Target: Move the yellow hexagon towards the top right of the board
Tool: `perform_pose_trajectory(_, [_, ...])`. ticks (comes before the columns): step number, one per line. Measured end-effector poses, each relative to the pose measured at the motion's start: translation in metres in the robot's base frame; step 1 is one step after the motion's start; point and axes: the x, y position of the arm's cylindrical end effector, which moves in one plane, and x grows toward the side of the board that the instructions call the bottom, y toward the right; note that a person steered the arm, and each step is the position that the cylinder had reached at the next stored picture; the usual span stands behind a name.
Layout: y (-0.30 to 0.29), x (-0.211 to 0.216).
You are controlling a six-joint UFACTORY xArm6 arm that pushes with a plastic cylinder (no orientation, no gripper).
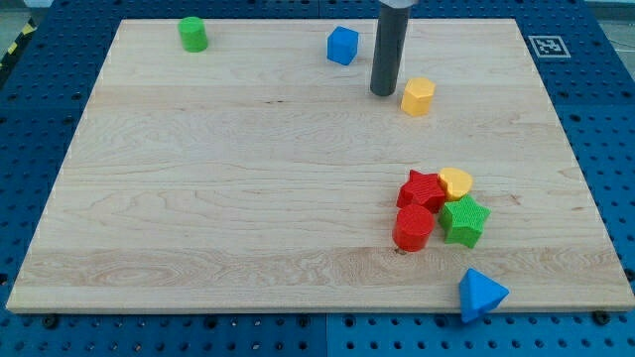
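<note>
Yellow hexagon [418, 96]: small faceted block, upper right quarter of the wooden board [248, 198], lying flat, well apart from every other block. Likely light, rigid, hard-surfaced; expected to slide readily on smooth wood and to spin if struck off-centre on a corner. No grasp possible; to be pushed only, contact best placed on the lower-left face so that the push runs through the middle towards the view's top right. Dark rod, my tip [383, 93]: bare, carrying nothing, planted on the board just beside the hexagon at the view's left, a narrow gap apparently between them, roughly level with the block rather than below it. Judged poorly placed for a diagonal shove; a push from here would send the block rightward more than upward. Blue cube [342, 46]: up and to the view's left of the rod, near the top edge, outside the intended path. Green cylinder [192, 34]: far top left corner. Cluster at lower right, all touching or nearly so: red star [421, 188], yellow heart-like block [455, 182], green star [464, 219], red cylinder [413, 229]. Blue triangular block [481, 294]: at the bottom edge, partly overhanging. Fiducial marker [547, 46]: top right corner, off the wood.
</note>
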Motion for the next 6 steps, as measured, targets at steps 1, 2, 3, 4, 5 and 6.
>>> perform_pose_trajectory(1, [0.036,0.016])
perform_pose_trajectory(2, [0.084,0.017])
perform_pose_trajectory(3, [0.086,0.029])
perform_pose_trajectory(4, [0.093,0.058])
perform_pose_trajectory(5, [0.108,0.033])
perform_pose_trajectory(6, [0.108,-0.022])
